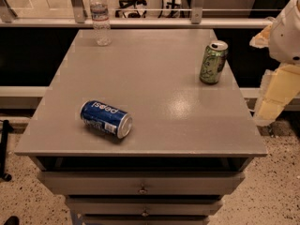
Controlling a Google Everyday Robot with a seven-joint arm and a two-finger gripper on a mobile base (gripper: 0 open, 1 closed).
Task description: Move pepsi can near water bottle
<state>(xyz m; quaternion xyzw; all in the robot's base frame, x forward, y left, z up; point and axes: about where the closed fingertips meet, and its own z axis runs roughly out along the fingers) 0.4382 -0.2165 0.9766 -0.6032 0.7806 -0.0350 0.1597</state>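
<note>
We see the pepsi can (106,119) lying on its side on the near left part of the grey table (154,78). The water bottle (100,18) stands upright at the far left corner, well apart from it. A green can (213,62) stands near the right edge. The gripper (274,95) hangs beside the table's right side, touching nothing. It is fully open.

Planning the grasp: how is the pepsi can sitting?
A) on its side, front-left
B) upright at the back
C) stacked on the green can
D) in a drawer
A: the pepsi can lies on its side at the table's front left; the gripper hangs beyond its right edge.
</note>
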